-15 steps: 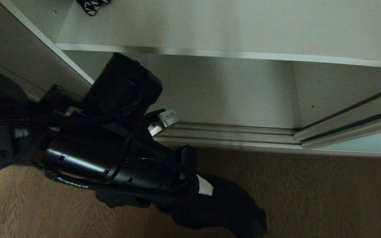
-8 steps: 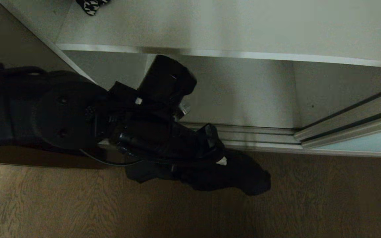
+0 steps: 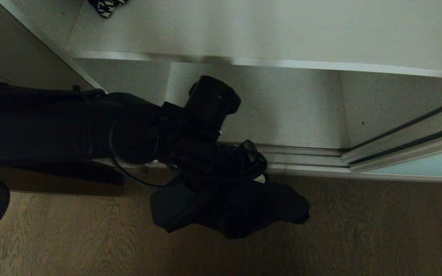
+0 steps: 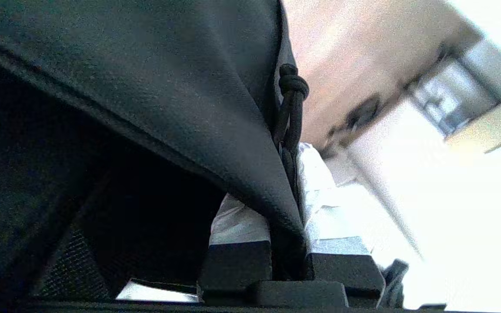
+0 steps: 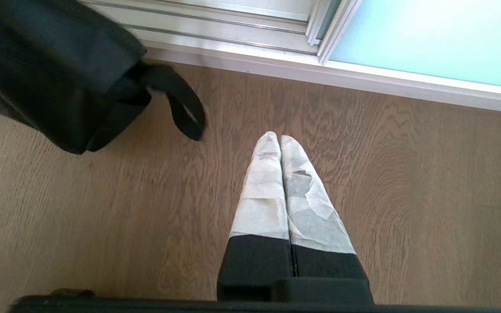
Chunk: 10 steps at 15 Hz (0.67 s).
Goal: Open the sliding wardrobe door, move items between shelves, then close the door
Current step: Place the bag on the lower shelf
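A floppy black fabric bag (image 3: 232,209) is held by a pinched fold between the closed fingers of the left gripper (image 4: 288,243), hanging above the brown wood-grain floor (image 3: 359,230) just in front of the wardrobe's silver bottom track (image 3: 305,155). A black webbing strap (image 5: 181,106) dangles from it. The white-grey laminate shelf (image 3: 267,34) above carries only a black-and-white patterned item (image 3: 106,7) at its far corner. The frosted pale blue-green sliding door (image 5: 429,39) is seen pushed to the right. The right gripper (image 5: 280,140) is parked over the floor, fingers pressed together, holding nothing.
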{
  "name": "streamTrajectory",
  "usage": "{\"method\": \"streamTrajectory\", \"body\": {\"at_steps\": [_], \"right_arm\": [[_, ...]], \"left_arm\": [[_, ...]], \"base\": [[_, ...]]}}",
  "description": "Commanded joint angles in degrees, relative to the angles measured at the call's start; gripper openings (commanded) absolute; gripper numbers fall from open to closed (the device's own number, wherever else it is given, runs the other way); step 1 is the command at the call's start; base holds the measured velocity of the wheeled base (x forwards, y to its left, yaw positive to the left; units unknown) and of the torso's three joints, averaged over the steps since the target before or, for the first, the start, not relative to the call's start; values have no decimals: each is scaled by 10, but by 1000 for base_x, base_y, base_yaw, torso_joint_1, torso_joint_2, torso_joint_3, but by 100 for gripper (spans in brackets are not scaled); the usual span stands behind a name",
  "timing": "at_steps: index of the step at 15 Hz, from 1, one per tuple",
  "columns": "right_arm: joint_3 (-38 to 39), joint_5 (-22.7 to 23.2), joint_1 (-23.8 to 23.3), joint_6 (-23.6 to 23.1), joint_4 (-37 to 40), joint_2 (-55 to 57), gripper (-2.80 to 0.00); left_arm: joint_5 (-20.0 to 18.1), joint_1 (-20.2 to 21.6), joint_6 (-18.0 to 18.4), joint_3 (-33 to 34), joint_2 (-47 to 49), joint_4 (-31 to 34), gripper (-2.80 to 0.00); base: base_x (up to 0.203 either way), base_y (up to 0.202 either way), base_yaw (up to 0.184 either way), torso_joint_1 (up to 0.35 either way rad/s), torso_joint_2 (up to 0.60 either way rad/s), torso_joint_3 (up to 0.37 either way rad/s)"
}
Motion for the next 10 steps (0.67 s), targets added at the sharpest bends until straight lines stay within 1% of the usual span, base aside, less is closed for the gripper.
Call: {"method": "streamTrajectory", "body": {"at_steps": [1,3,6,10], "right_arm": [[0,0,0,0,0,0,-280],[0,0,0,0,0,0,-280],[0,0,0,0,0,0,-280],[0,0,0,0,0,0,-280]], "left_arm": [[23,9,-7,-42,34,2,-280],[37,17,-9,-76,61,4,-280],[40,26,-16,-116,90,8,-280],[43,40,-56,-159,134,11,-280]], "base": [[0,0,0,0,0,0],[0,0,0,0,0,0],[0,0,0,0,0,0],[0,0,0,0,0,0]]}}
